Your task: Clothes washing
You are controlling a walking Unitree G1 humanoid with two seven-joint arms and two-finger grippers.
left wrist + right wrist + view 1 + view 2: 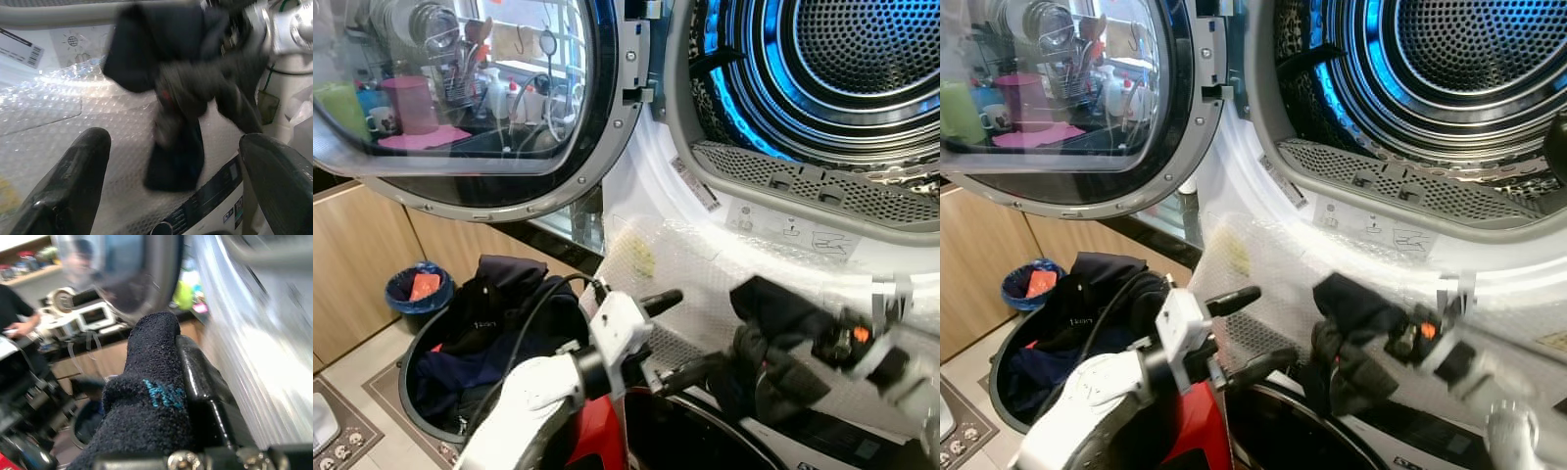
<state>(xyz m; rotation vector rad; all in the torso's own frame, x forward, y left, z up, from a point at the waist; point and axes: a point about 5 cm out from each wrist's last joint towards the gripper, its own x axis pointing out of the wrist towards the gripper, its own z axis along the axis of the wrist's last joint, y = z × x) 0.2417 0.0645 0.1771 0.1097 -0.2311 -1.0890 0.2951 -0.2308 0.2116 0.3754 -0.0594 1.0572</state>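
Front-loading washer seen from above and close, round glass door point(460, 98) swung wide to the left, chrome-rimmed and reflecting a kitchen shelf. Perforated steel drum point(842, 59) glowing blue inside, ringed by a grey ribbed seal. Bubble wrap point(685, 264) taped over the white front panel below the opening.

Right gripper point(803, 343) clamped on a dark sock point(773, 333), a fuzzy knit bundle with teal stitching, hanging in front of the bubble wrap just below the drum mouth. Black finger point(205, 387) pressed against the cloth in the wrist view.

Left gripper point(677, 336) spread open, smooth black fingers point(68, 181) apart, just beside the sock without touching.

Round laundry basket point(411, 387) of dark clothes on the floor at lower left; small blue bin point(416, 289) beyond.
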